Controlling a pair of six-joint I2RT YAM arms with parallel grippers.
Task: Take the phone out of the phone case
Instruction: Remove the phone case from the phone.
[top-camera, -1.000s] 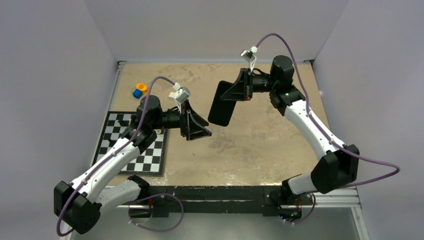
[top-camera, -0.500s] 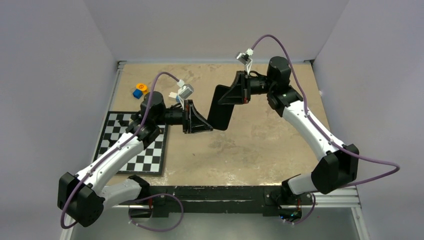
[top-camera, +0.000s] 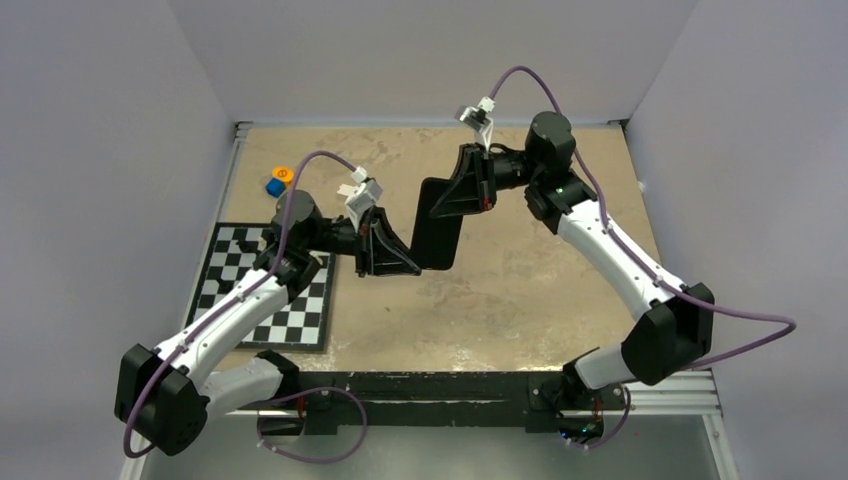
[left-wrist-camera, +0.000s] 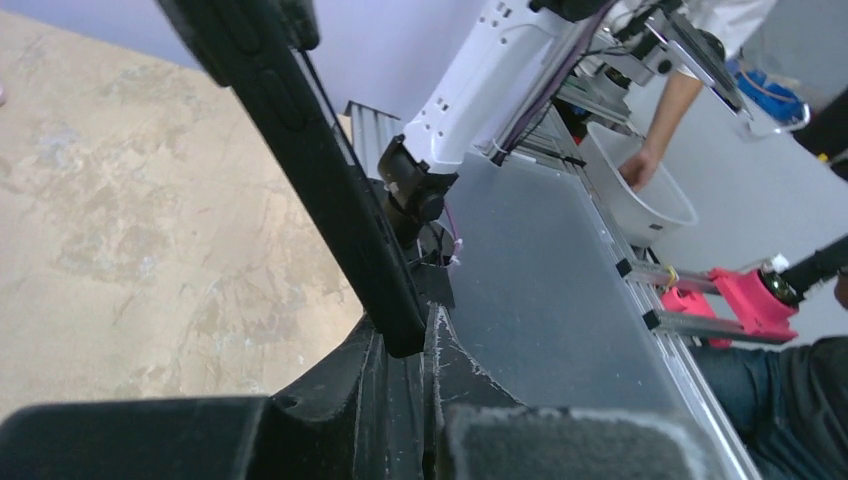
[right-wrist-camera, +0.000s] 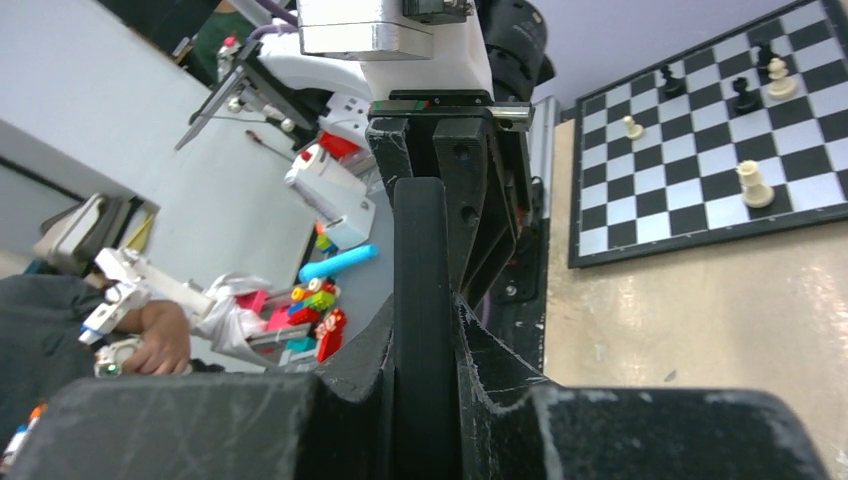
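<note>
I see left jaws clamped on the lower corner of the phone (top-camera: 437, 223), right jaws on its top, off the counter (top-camera: 520, 290); gripped edges hidden

Seen from above, the phone case (top-camera: 437, 225) is only a black slab, and the phone (left-wrist-camera: 330, 190) cannot be told apart from it in any view. In the left wrist view the slab's upper end is cut off by the top edge. Its lower end is buried between the fingers of the left end effector (left-wrist-camera: 405, 350), so the contact is hidden. The right wrist view shows the slab edge-on, with its near end lost inside the right end effector (right-wrist-camera: 425, 320). The left arm (top-camera: 230, 315) covers part of the chessboard (top-camera: 305, 315), and its pieces are too small to make out there. The small orange and blue objects (top-camera: 278, 180) on the surface (top-camera: 520, 300) cannot be identified.
</note>
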